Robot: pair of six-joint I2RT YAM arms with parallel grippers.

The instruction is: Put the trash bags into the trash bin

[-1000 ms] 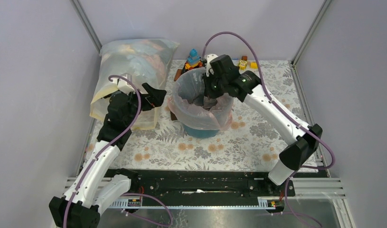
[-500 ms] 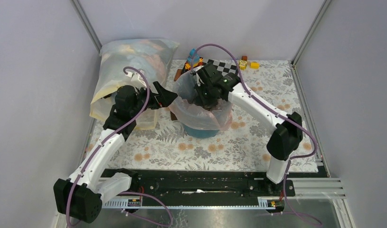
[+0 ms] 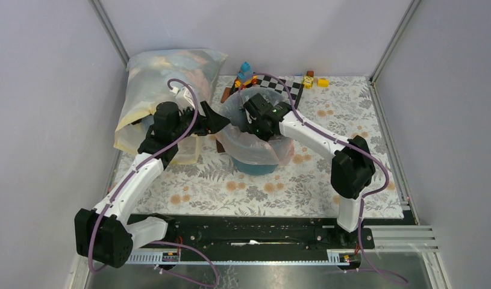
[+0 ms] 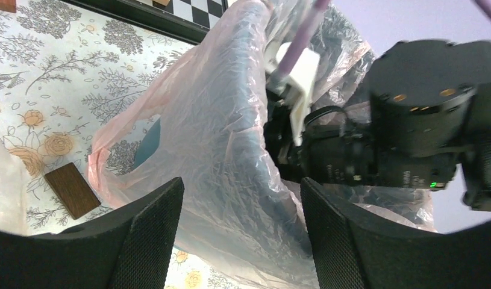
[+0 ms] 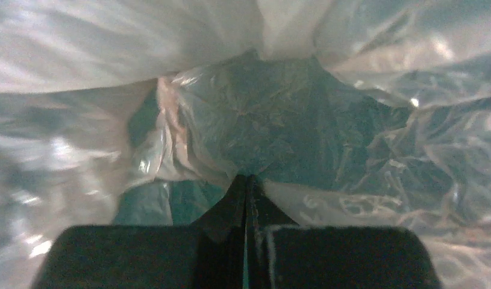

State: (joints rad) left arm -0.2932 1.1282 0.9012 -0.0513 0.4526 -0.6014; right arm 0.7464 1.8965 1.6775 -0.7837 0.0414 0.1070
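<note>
Trash bag lines the trash bin, with pink film draped over the rim and hanging down the outside. The bin stands upright mid-table between my arms. My right arm reaches in from the right. My right gripper is down inside the lined bin with its fingers clenched together; I can't tell if any film is nipped. My left gripper is nearer the left-side overhang, jaws apart. The draped film lies straight ahead between my fingers, its edge roughly crosswise to my closing line. Contact unclear. I judge a pinch there comes next.
</note>
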